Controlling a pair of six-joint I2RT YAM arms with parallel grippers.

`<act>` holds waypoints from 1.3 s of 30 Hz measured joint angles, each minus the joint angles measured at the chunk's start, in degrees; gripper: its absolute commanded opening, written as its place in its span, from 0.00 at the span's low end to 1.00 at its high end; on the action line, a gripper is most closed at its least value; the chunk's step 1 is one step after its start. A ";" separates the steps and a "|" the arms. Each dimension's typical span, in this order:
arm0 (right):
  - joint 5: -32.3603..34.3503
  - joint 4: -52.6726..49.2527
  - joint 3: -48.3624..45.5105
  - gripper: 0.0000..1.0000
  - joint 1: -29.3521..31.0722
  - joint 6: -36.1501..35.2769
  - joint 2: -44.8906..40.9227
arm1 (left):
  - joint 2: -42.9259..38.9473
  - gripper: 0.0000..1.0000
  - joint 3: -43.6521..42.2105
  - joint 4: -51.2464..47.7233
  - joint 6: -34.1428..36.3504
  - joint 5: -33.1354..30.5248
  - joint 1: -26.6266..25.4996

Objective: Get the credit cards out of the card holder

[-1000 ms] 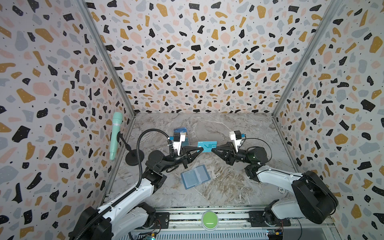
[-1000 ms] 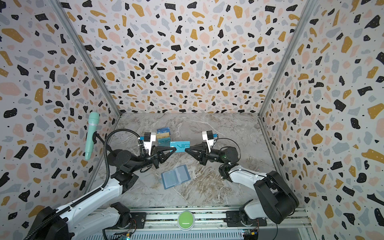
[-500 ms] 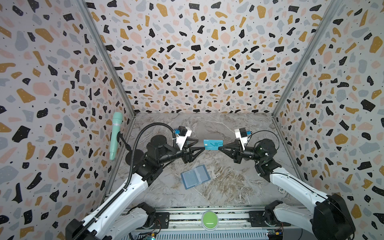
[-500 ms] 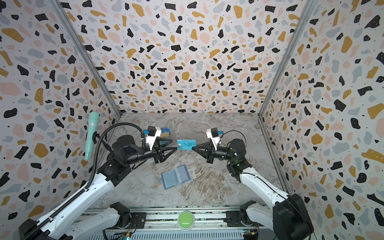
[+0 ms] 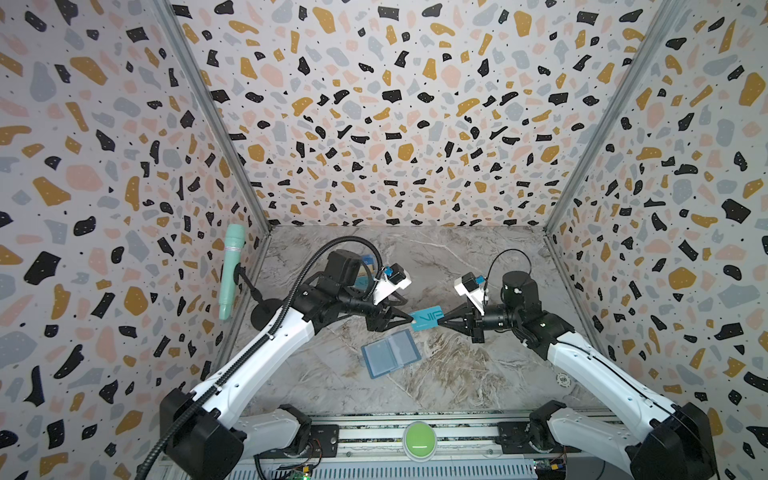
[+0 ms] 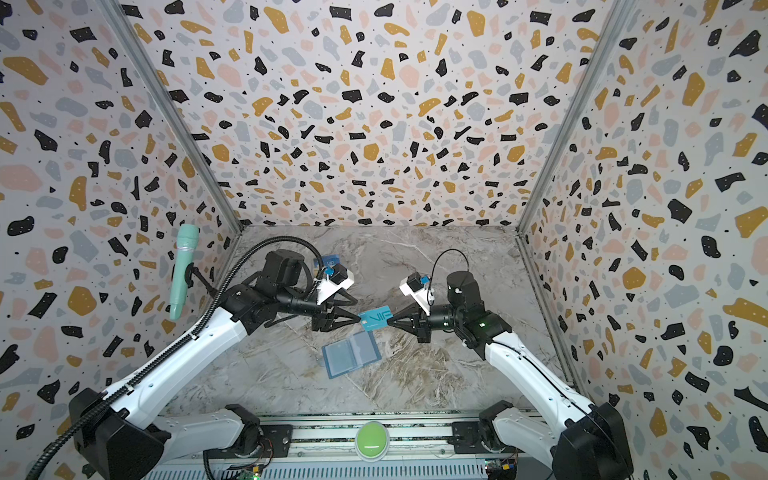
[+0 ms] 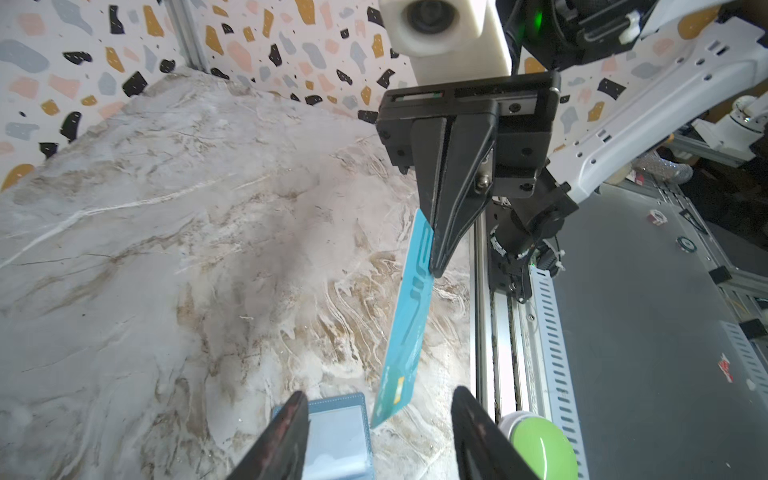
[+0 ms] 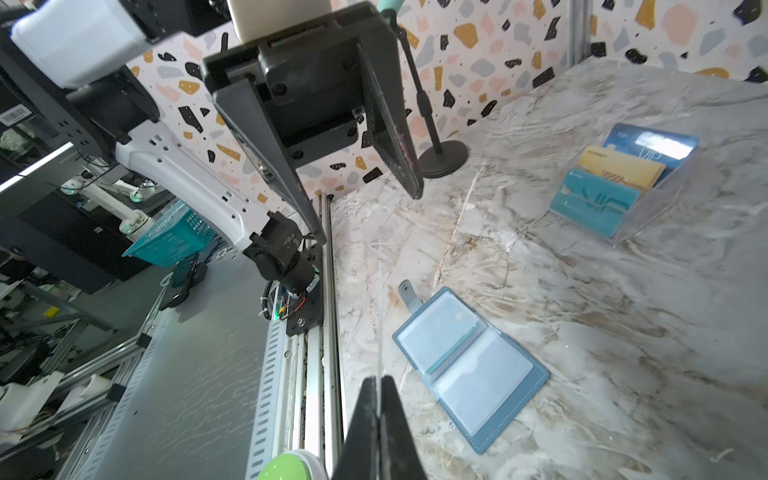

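Right end effector horizontal, on card

A teal card with darker "VIP" lettering; a slate-blue card holder with milky clear pockets; a tabletop of grey-white marble veined tan and brown. The walls wear a terrazzo print: black, ochre, pink and grey chips on off-white. White-and-black arms, a mint-green microphone, a lime-green button; a gold card and a blue card in the clear rack.

My right gripper is closed on a thin card, edge-on; the card holder lies open on the marble table; the clear rack stands well apart.
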 measured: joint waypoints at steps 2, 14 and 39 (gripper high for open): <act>-0.22 -1.20 0.87 0.00 0.98 -1.31 1.03 | 0.48 0.53 0.22 -1.55 1.62 0.59 0.00; -0.35 -1.97 2.12 0.00 4.17 -3.78 4.74 | 2.56 0.39 0.15 -5.38 4.59 4.98 0.00; 2.14 0.61 2.14 0.10 6.73 -3.93 6.16 | 5.84 0.01 0.17 -11.32 10.01 7.63 0.04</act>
